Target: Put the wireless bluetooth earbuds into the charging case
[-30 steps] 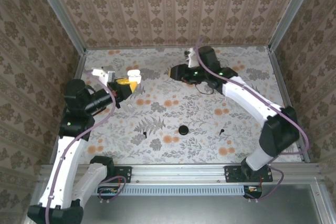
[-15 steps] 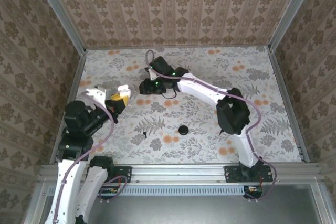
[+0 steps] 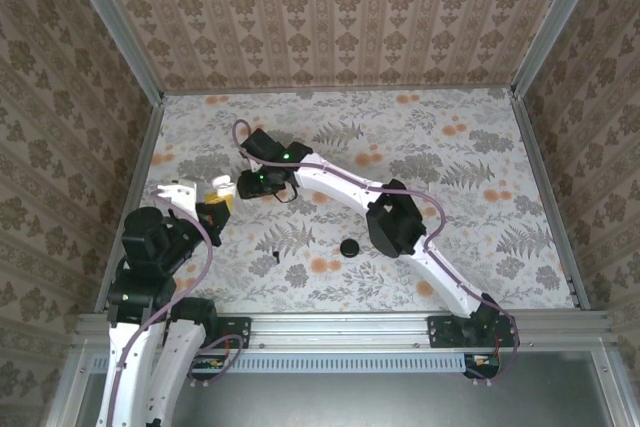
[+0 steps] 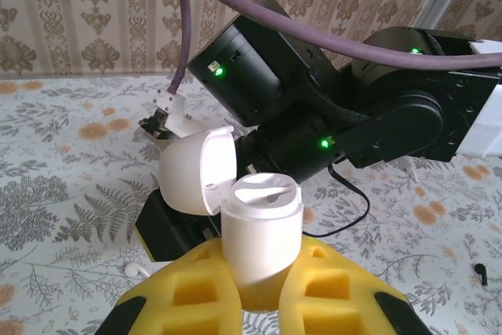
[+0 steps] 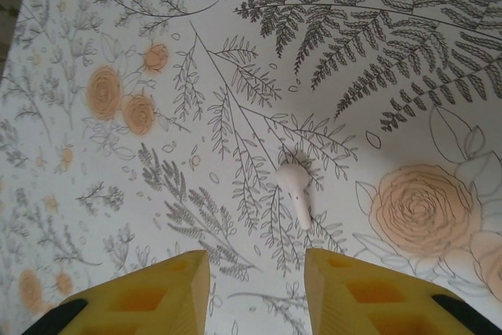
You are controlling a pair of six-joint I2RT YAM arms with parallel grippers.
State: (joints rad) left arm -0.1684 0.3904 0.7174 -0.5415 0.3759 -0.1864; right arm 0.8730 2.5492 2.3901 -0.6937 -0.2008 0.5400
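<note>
While patterned walls (image 3: 330, 17) enclose the floral table (image 3: 480, 207), the left tool (image 4: 263, 276) clamps the charging case (image 4: 263, 225) and the right tool (image 5: 256, 268) gapes.

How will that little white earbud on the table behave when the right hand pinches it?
The earbud looks smooth and glossy, so it may slip when pinched. It is tiny beside the open right hand, so probably light and easily flicked away. Its rounded bud and thin stem could let it roll or pivot on the table.
</note>
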